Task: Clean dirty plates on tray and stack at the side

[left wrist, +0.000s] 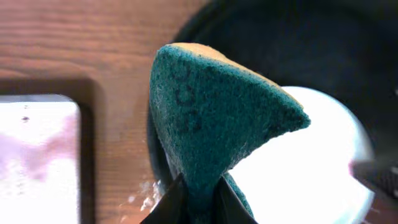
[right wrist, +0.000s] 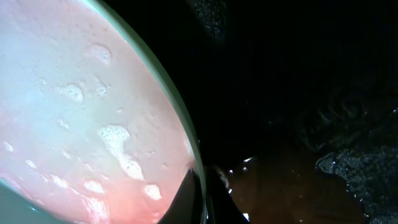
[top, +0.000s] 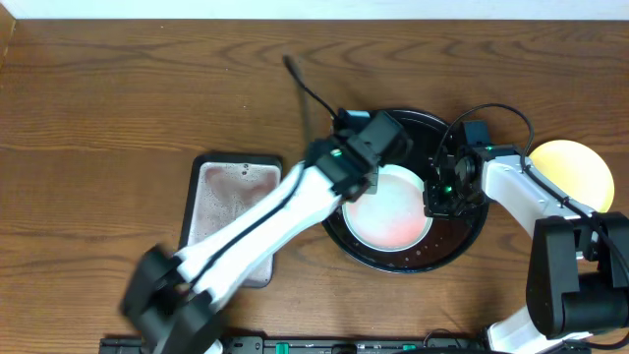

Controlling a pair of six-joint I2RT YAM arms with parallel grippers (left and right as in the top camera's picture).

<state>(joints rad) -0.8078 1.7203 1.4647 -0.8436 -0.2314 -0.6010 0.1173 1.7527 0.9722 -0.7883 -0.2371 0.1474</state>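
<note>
Plate (top: 393, 221) sits in the black tray (top: 470, 239), pink-smeared and sudsy — left gripper (left wrist: 199, 200) clenched on the green sponge (left wrist: 211, 118), right gripper (right wrist: 202, 186) seemingly pinching its wet rim — risk: scrub pressure slips that rim free, skidding it through pooled water.

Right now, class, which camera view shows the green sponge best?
Left wrist: the sponge stands mid-frame, pinched in the left gripper. Overhead, the arm hides it; the right wrist shows only plate and tray.
</note>
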